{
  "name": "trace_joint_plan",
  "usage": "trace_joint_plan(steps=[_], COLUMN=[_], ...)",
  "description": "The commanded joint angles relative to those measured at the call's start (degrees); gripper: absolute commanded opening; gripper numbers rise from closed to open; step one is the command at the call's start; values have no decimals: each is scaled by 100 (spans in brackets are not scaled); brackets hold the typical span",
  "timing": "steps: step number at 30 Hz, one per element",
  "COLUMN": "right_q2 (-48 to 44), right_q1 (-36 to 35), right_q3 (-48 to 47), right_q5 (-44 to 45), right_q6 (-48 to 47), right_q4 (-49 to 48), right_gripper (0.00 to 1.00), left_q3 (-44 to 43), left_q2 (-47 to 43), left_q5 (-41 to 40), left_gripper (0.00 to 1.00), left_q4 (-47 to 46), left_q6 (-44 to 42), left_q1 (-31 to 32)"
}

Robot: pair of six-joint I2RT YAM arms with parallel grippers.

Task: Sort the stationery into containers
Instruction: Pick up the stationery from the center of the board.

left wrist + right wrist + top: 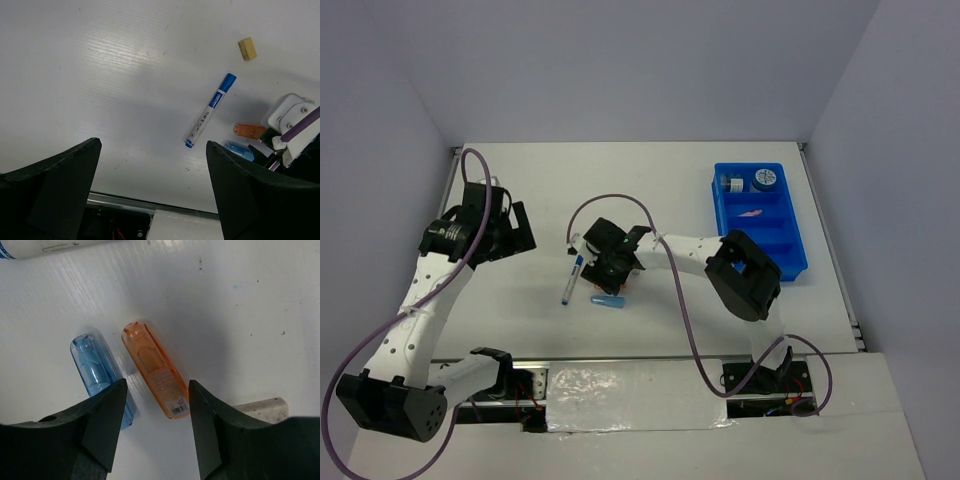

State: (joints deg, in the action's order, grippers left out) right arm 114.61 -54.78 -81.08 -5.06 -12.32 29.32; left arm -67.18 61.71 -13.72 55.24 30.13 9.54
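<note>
On the table (670, 180), just beside the blue capsule (95, 365), the orange capsule (152, 367) lies between the right gripper's (156, 390) part-open, unclamped jaws; it looks light, stiff and slick, best pinched across its midsection, while the left gripper (152, 145) hangs wide open.

Left arm (415, 310): rises from the near edge and leans over the tabletop's left side. The left gripper (512, 228) hangs clear above the surface, jaws spread wide. Right arm (692, 252): folded at the elbow, forearm stretched leftward to the tabletop's middle. The right gripper (612, 266) points down at a tilt, fingertips (107, 410) low at the surface, jaws partway apart.
</note>
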Motion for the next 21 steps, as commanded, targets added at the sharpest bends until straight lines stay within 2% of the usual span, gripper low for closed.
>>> trace_joint_plan(steps=[1,6,11,12,13,16,18,21], right_q2=[18,368,580,580,572,318,-191,-1087], right_q1=[-59,20,100,117,117,301,538,1275], right_q3=[-75,-127,-374,-391,-443,-479,-453,-243], right_q5=[4,724,664,682,717,587,350,-240], right_q6=[-69,54,133,159,185,623,1027,2064], right_q4=[-22,-164,21,21,4,-241,-627,-1328], right_gripper=[60,47,45,42,34,23,21,14], left_q3=[29,56,3,3,3,20,12,-6], left_q2=[-45,-1,51,51,51,43,34,42], left_q5=[97,141,97,97,88,62,62,71], left_gripper=[99,99,99,99,99,99,99,100], left_q4=[-189,-233,-225,-225,-216,-216,-224,-233], left_q6=[-78,-95,-130,-130,-139,-130,-130,-121], left_q1=[-22,-22,-22,-22,-22,-31,-31,-31])
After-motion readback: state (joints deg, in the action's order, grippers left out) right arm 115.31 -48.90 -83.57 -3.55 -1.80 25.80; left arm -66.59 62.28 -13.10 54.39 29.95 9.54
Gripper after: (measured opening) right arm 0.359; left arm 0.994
